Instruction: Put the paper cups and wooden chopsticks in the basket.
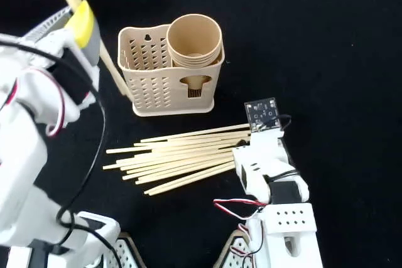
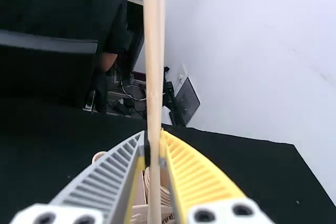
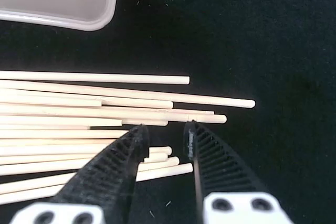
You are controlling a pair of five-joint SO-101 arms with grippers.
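Wooden chopstick was clamped steeply in the left gripper beside the basket, probably for dropping inside; the right gripper hung open over the loose chopsticks; paper cups sat inside already.

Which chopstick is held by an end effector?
The chopstick shut in the left end effector, slanting up beside the basket; the other chopsticks lie piled on the table.

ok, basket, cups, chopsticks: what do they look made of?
Basket: likely moulded plastic, matte beige; regular perforated walls, rounded corners.
Cups: paper by the look, matte tan, thin rolled rims, nested.
Chopsticks: pale bare wood, apparently unvarnished; no gloss, blunt cut ends.
The chopstick in the left gripper looks the same.
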